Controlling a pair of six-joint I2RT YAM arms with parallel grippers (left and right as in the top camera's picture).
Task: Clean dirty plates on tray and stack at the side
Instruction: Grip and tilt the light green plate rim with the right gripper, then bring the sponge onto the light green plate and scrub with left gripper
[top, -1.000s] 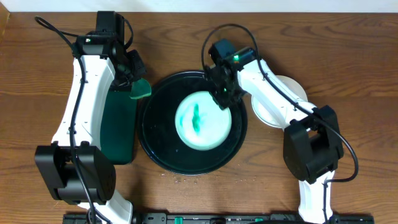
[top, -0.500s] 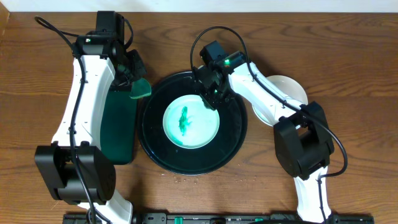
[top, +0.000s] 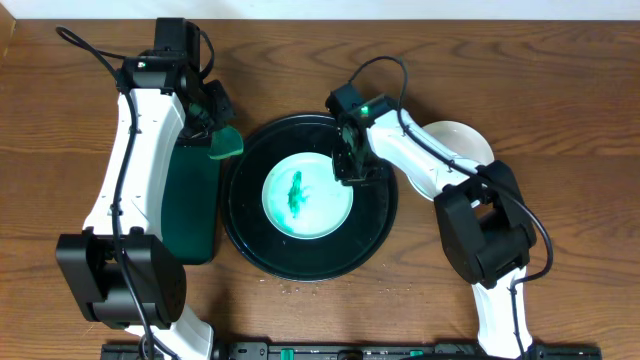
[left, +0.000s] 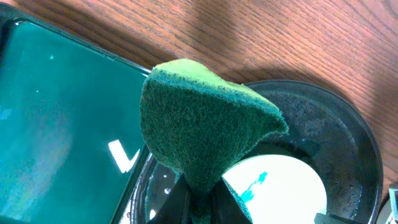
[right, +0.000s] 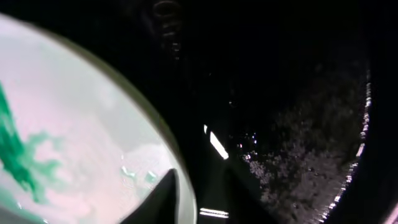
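Mint-green plate (top: 320, 205), slid to centre of tray (top: 250, 228), looks stiff, slick; take its rim. Left gripper (left: 200, 198) clamps sponge (left: 205, 124); right gripper (top: 349, 172) unclear.

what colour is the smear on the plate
Dark green; the smear sits on the pale mint plate, clearest in the overhead view.

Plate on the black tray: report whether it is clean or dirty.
Dirty: the plate carries a green smear near its centre.
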